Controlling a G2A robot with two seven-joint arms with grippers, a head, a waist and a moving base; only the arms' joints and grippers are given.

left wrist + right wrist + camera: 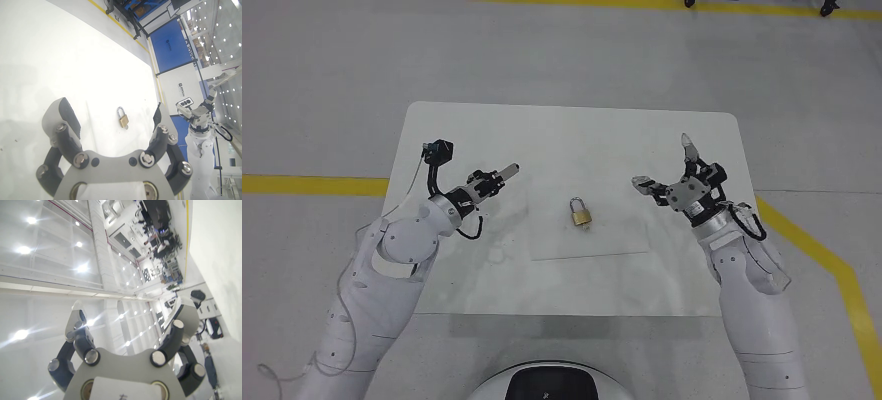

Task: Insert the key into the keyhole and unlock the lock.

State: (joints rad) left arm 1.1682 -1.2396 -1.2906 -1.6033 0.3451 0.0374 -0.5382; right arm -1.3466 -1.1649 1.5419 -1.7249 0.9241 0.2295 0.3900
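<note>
Brass padlock [581, 212]: lies flat on the white desk [572, 130] near the middle of the top view, between the two arms and touched by neither. Its body is gold-coloured.
Shackle [120, 111]: silver, pointing toward the upper edge of the top view. Both legs meet the padlock body.
Key [126, 127]: a small silver head sits against the base of the padlock, on the end opposite the shackle. How deep it goes into the keyhole cannot be told.
Left gripper [510, 170]: centre-left in the top view, well apart from the padlock and aimed toward it. The left wrist view shows its fingers spread wide with nothing between them, and the padlock lies on the desk beyond the gap.
Right gripper [663, 161]: centre-right in the top view, well apart from the padlock and high above the desk. Its two fingers are splayed far apart, one toward the padlock and one toward the upper edge. It holds nothing.
Outline [592, 255]: a faint rectangular edge on the desk surrounds the spot where the padlock lies.
Floor: grey, with a yellow stripe [302, 185] running in from the left edge.
</note>
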